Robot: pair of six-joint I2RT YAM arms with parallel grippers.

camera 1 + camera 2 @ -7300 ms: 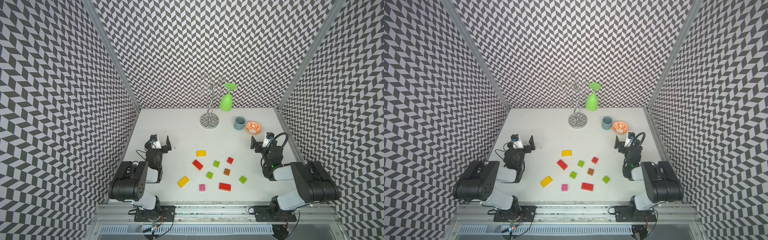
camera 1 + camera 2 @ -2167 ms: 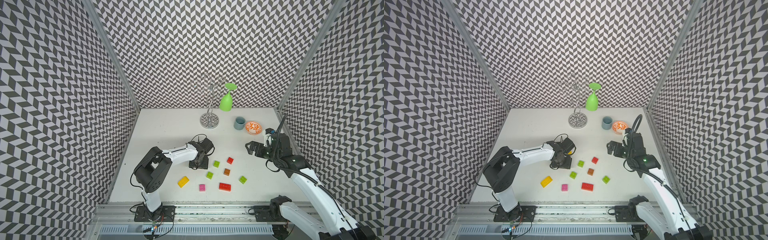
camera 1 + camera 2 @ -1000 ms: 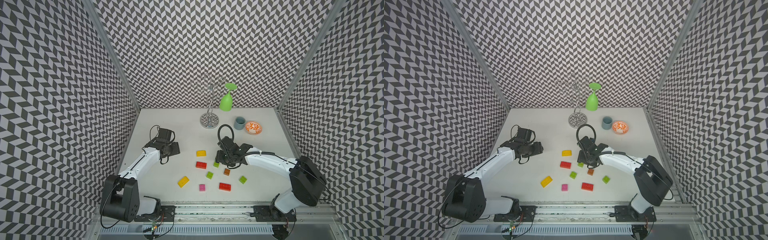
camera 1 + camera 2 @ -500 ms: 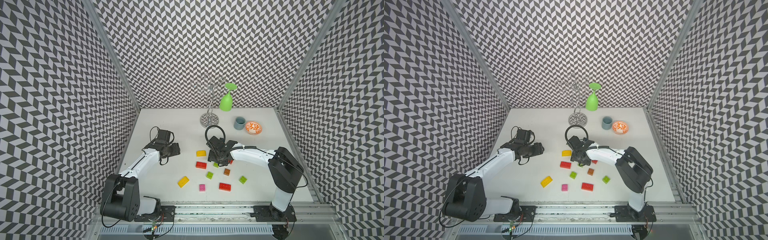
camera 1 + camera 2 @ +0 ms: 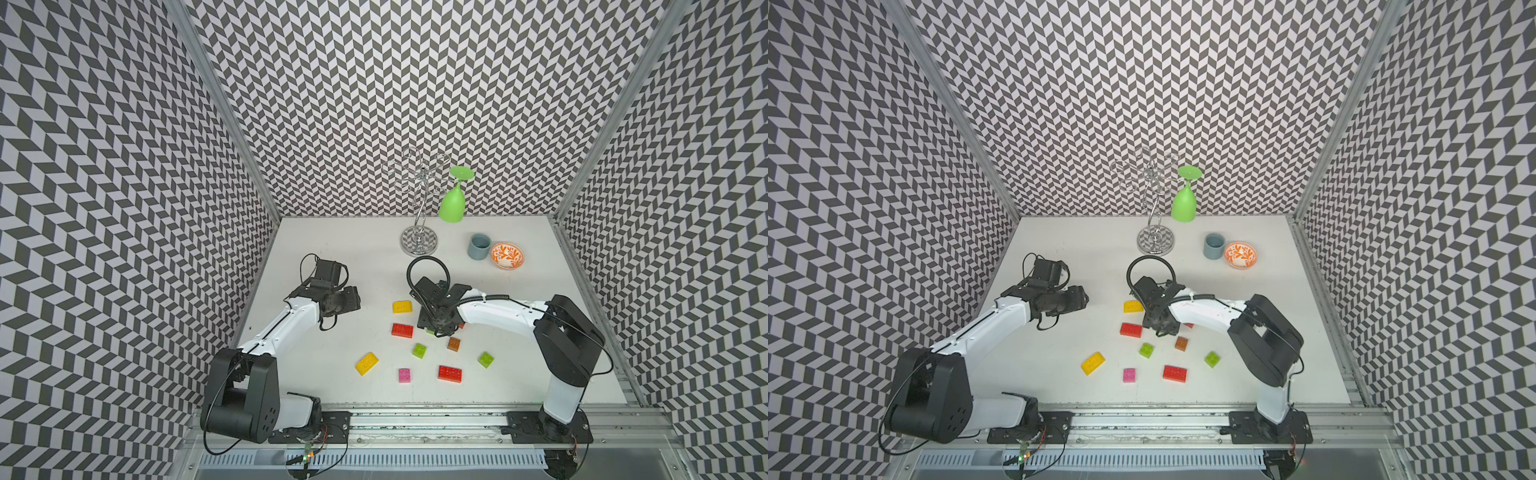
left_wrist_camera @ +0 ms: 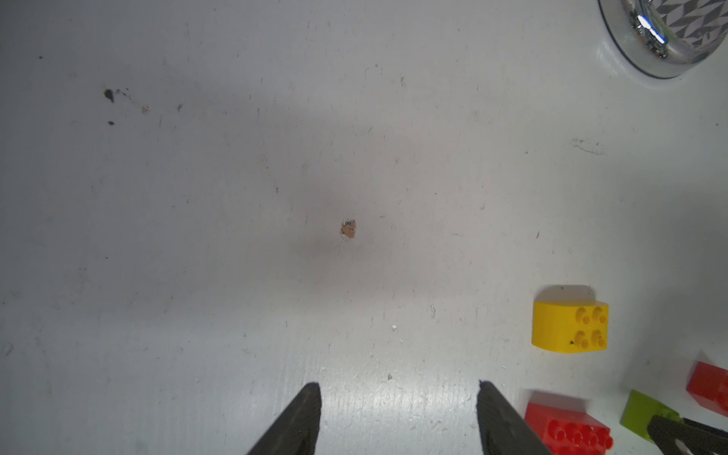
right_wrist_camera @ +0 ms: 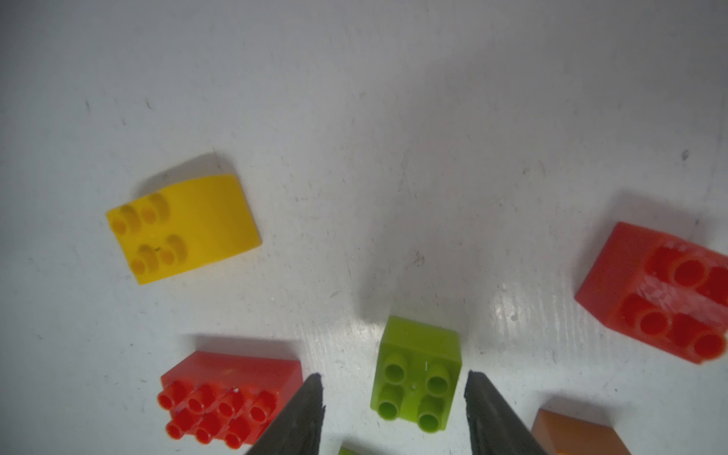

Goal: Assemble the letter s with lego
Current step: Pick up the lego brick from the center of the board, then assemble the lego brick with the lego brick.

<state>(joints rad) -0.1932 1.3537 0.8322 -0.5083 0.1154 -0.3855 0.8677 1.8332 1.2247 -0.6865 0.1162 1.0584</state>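
My right gripper is open and low over the table, with a lime green lego brick between its fingertips and a gap on each side. Around it lie a long red brick, a yellow rounded brick, a small red brick and a brown brick. In a top view the gripper covers that green brick. More bricks lie nearer the front: green, green, yellow, pink, long red. My left gripper is open and empty over bare table, left of the bricks.
At the back stand a chrome glass rack with a green goblet hanging on it, a grey cup and an orange patterned bowl. Patterned walls close in the table on three sides.
My right gripper has shifted left and come down around the lime green brick, its jaws narrowing. The left arm has hardly moved.
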